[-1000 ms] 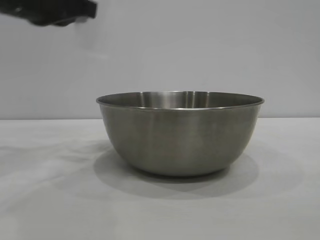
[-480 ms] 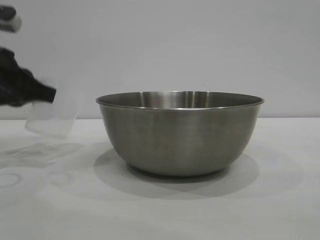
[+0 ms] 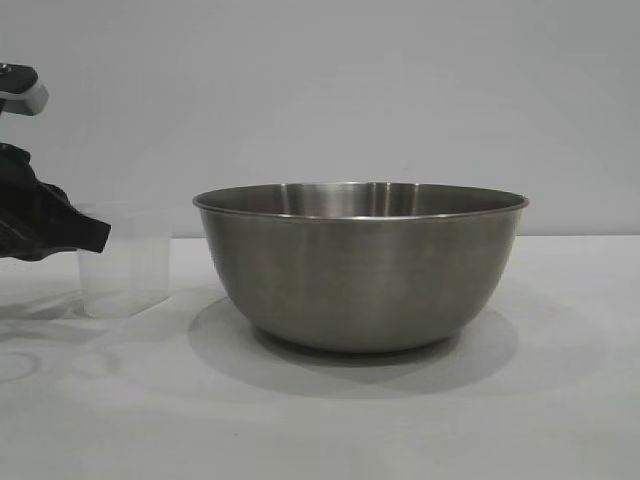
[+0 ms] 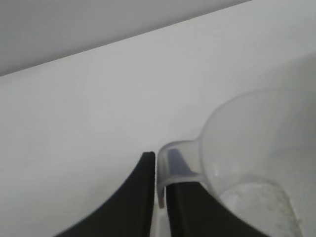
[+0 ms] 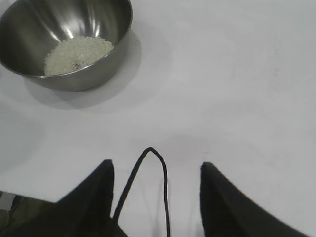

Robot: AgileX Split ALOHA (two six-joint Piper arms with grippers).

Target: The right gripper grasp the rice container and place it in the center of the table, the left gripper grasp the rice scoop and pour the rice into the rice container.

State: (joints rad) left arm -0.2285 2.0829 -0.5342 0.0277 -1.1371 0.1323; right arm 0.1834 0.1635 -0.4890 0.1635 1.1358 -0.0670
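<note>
Rice point(image 5: 78, 52) lay as a pale heap in the bottom of the bowl point(image 3: 360, 265), which stood upright in the middle of the bench point(image 3: 320, 420). Left of the bowl, apart from it, the scoop point(image 3: 125, 262) stood upright on the bench with its base down. The left tool point(image 4: 162, 195) was at the scoop's handle point(image 4: 173, 163): its two black fingers point(image 4: 133, 197) stood close together on either side of the handle's end, with only a narrow slit between them, and I could not tell whether they gripped it or had just let go. A few grains clung to the scoop's floor. The right tool point(image 5: 155, 197) hung above bare bench well away from the bowl, its fingers spread wide around nothing, a thin black cable point(image 5: 148, 182) looping between them.
</note>
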